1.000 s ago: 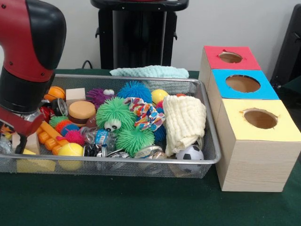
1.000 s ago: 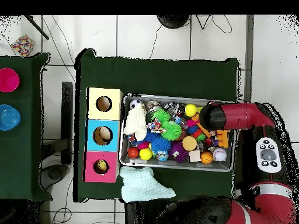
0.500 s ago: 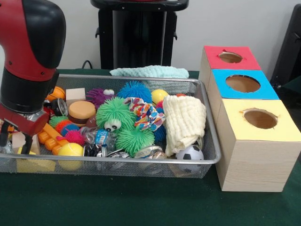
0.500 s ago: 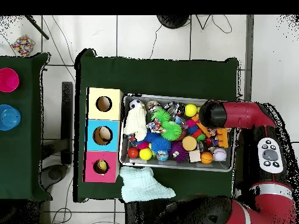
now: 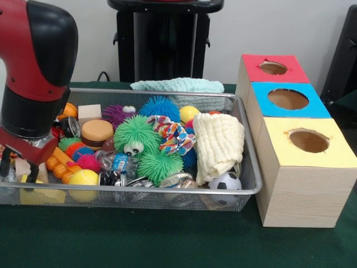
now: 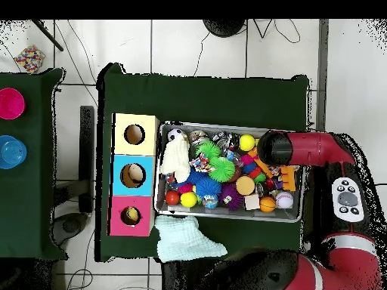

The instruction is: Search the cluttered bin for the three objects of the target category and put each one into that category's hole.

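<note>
Arm lowered a little at the bin's end

The gripper (image 5: pixel 17 170) had descended slightly over the mesh bin (image 5: pixel 248 167); I could not tell its opening or load. Toys remained inside, the three holed boxes (image 5: pixel 304 139) beside it, so searching probably continued.

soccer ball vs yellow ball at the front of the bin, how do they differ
The soccer ball is white with black patches; the yellow ball is plain yellow. The soccer ball lies at the bin's end nearer the boxes, under the cream cloth; the yellow ball lies at the opposite end, beside the arm. Both are round, look about the same size, and rest against the front mesh wall.
</note>
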